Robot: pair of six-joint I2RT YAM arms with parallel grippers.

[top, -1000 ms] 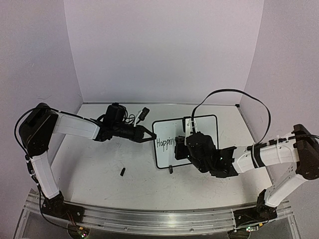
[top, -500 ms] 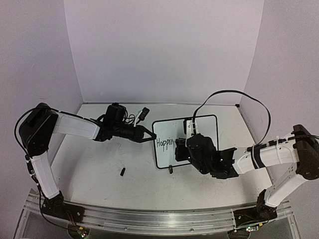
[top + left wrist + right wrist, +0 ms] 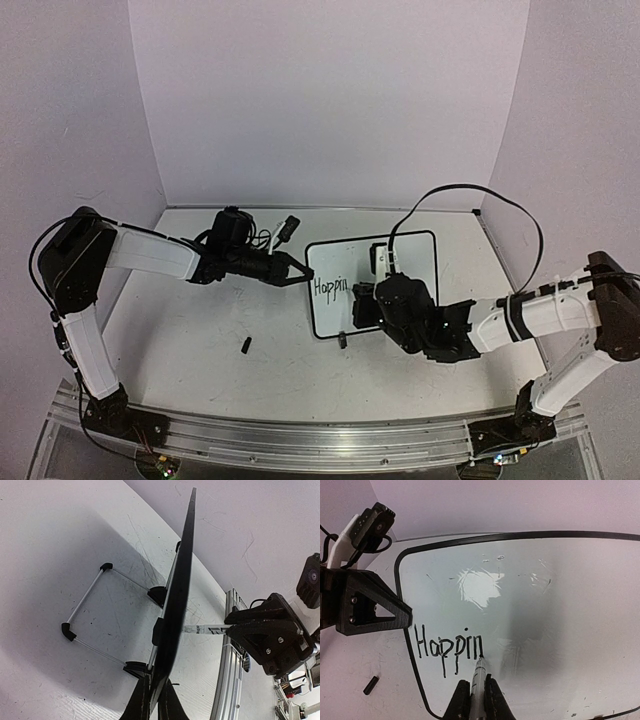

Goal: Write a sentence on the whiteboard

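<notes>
The whiteboard (image 3: 400,262) stands tilted at the table's middle, with the black letters "Happin" (image 3: 329,286) at its left. In the right wrist view the letters (image 3: 449,647) sit low on the board (image 3: 545,595). My right gripper (image 3: 476,700) is shut on a marker (image 3: 479,680) whose tip touches the foot of the "n". My left gripper (image 3: 297,277) is shut on the board's left edge. In the left wrist view the board's edge (image 3: 181,585) runs up from the gripper (image 3: 154,706), and the marker (image 3: 205,629) meets the board from the right.
A small black marker cap (image 3: 245,345) lies on the table left of the board, also in the right wrist view (image 3: 370,685). The board's wire stand (image 3: 90,625) rests behind it. White walls enclose the table on three sides.
The letters have grown from "Happi" with a part stroke to "Happin". My right gripper and marker have shifted slightly to the right along the row. The left arm has not moved.
</notes>
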